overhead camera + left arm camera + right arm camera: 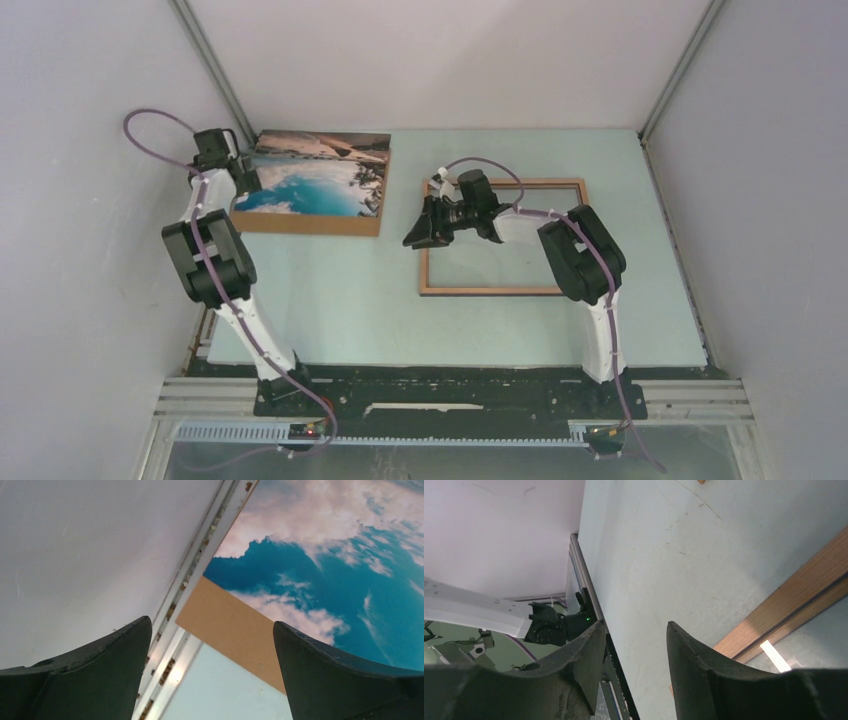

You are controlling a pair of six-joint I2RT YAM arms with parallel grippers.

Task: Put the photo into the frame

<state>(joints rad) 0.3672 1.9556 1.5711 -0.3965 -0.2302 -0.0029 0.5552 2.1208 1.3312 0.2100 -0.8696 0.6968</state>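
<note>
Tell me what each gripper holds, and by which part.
Nothing is held. The left gripper is open by the photo's left edge. The right gripper is open near the frame's left rail.

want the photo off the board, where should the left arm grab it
Probably its near-left corner, from the left with the open left gripper: the photo lies flat on the backing board, so only its thin edge can be pinched.
</note>
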